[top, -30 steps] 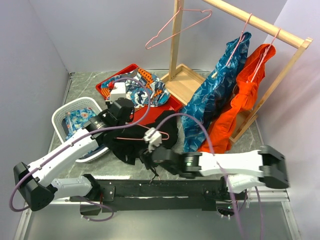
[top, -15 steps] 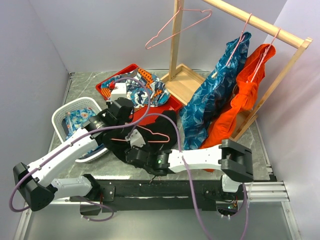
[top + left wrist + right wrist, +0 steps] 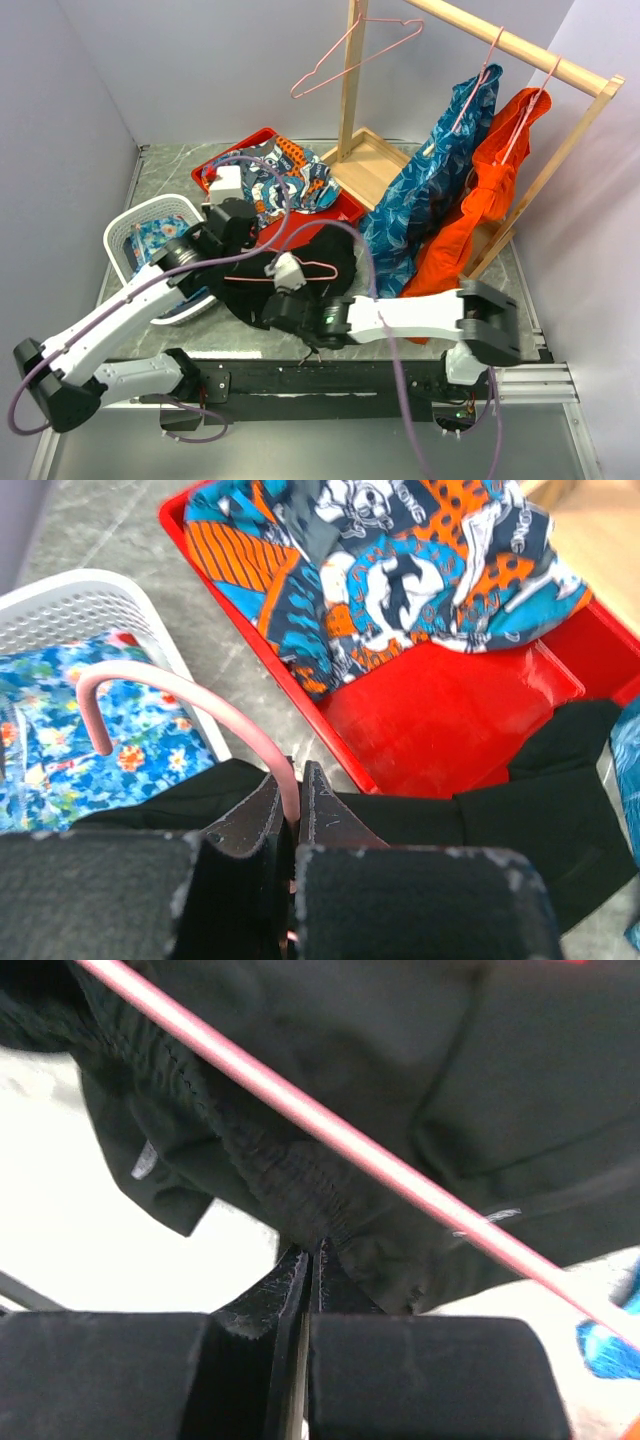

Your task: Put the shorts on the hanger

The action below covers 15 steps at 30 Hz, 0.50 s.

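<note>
The black shorts lie crumpled on the table in front of the red tray. A pink wire hanger lies across them. My left gripper is shut on the hanger's hook; in the left wrist view the pink hook curves up out of the shut left gripper. My right gripper sits at the shorts' near left edge. The right wrist view shows this right gripper shut on the elastic waistband of the shorts, with the hanger wire crossing just above.
A white basket with blue floral cloth stands at the left. The red tray holds a blue-orange patterned garment. At the right, a wooden rail carries a blue garment, an orange garment and an empty pink hanger.
My right gripper has swung left to the shorts' near edge and closed on the waistband. The left arm has shifted slightly, still gripping the hanger hook.
</note>
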Available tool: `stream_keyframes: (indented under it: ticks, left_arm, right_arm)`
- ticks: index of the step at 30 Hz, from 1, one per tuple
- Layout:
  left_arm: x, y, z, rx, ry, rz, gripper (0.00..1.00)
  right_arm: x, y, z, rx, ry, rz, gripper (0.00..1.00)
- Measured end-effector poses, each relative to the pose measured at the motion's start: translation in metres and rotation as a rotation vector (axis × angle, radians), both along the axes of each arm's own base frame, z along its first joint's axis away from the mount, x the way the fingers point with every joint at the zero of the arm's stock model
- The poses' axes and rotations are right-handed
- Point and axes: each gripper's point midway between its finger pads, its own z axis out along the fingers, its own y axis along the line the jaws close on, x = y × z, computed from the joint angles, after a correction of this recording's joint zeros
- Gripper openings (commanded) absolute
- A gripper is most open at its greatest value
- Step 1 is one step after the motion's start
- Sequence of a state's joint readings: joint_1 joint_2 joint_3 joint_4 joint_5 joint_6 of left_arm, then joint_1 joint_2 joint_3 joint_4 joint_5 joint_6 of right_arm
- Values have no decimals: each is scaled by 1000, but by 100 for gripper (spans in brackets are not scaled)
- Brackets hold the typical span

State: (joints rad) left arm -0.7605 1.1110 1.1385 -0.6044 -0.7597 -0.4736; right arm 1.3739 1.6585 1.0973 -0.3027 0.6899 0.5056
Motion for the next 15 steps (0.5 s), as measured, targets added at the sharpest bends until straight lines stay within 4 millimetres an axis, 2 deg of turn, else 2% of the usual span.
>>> stream_keyframes:
  ticks: [5,8,10,15]
  left_arm:
    - [-8,17,16,-35,-78,44,1]
    - [-11,24,31,-73,-136,59,1]
    - [-13,29,43,-100,-180,69,1]
    - [-19,44,58,-132,-275,102,1]
  right_arm:
    - [8,-18,57,145,-25,-40,0]
    - [12,-27,84,220,-33,-59,0]
    - [14,-33,95,250,-30,-67,0]
    - [20,-51,105,277,-4,-85,0]
